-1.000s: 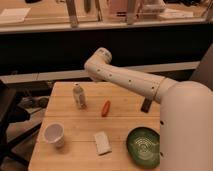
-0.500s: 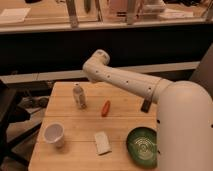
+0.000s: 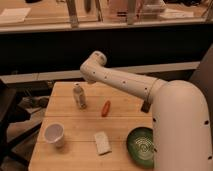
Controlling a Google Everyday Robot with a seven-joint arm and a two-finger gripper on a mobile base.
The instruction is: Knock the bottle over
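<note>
Elbow (image 3: 94, 64) shifted slightly left, bottle (image 3: 79, 96) upright, jaws clenched beneath arm (image 3: 130, 85), pale wooden table (image 3: 75, 150), dark wall (image 3: 125, 47) behind

Likely an office break area: wooden table (image 3: 125, 125) before a long dark counter (image 3: 50, 50) with glass panels (image 3: 45, 12).

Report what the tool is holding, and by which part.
Nothing. The tool, shut and mostly hidden behind the arm left of the table's centre, is apart from the bottle, which stands free and upright.
</note>
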